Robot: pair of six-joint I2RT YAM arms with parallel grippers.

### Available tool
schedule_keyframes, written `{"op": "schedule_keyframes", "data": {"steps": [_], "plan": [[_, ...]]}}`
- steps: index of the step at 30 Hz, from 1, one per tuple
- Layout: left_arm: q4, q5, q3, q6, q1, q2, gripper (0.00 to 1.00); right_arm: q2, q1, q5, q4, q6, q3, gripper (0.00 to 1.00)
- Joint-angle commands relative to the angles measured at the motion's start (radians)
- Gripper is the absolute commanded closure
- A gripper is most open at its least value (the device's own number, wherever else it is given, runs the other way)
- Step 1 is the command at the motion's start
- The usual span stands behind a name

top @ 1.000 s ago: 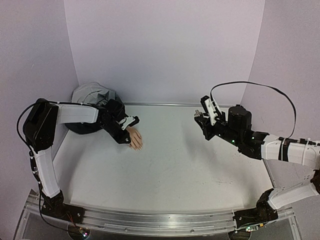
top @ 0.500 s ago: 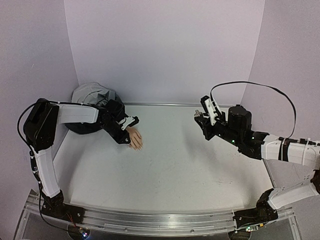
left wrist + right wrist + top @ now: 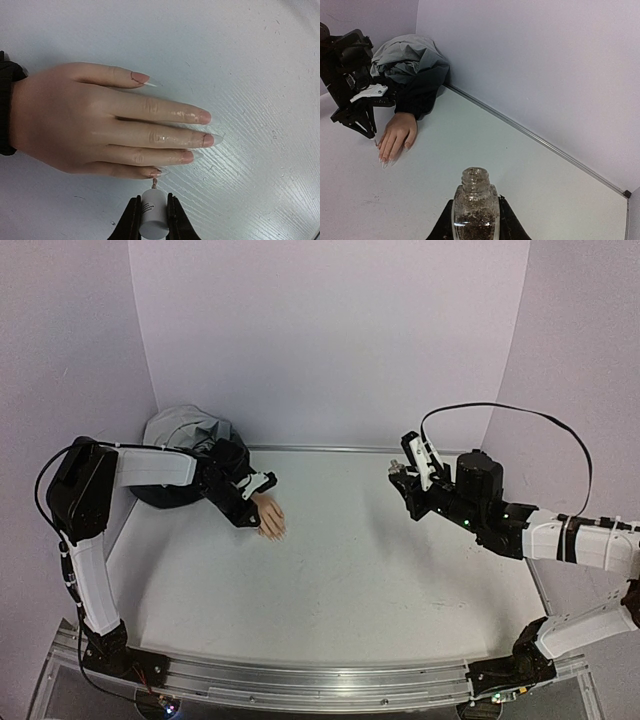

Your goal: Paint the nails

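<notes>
Lilac walls (image 3: 330, 340) enclose your white worktop (image 3: 340, 580); the mannequin hand (image 3: 100, 125) lies flat, back left. Your right gripper (image 3: 475, 210) clamps the open bottle (image 3: 475, 190); your left gripper (image 3: 152, 205) pinches the brush cap (image 3: 151, 220), bristles at the little finger. Coating on the other nails (image 3: 204, 117) is unclear.

Open table (image 3: 340, 570) centre; jacket (image 3: 175, 435), mannequin hand (image 3: 271, 517) block far-left corner.

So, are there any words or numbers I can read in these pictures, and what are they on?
No word or number can be read in any view.
The white cap in the left gripper: a few tiny dark marks, too small and blurred to read.
The open bottle in the right gripper: no label shows.
</notes>
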Motion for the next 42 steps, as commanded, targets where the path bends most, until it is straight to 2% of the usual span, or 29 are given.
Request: {"op": "schedule_keyframes", "data": {"steps": [1, 29, 42], "plan": [[0.041, 0.01, 0.054, 0.009, 0.005, 0.003, 1.0, -0.001, 0.0, 0.008, 0.074, -0.006, 0.004, 1.0], [0.041, 0.019, 0.061, 0.009, 0.005, 0.018, 1.0, 0.002, -0.001, 0.005, 0.074, -0.005, 0.005, 1.0], [0.034, 0.006, 0.015, 0.015, 0.005, -0.014, 1.0, 0.004, 0.0, 0.001, 0.074, -0.005, 0.006, 1.0]]}}
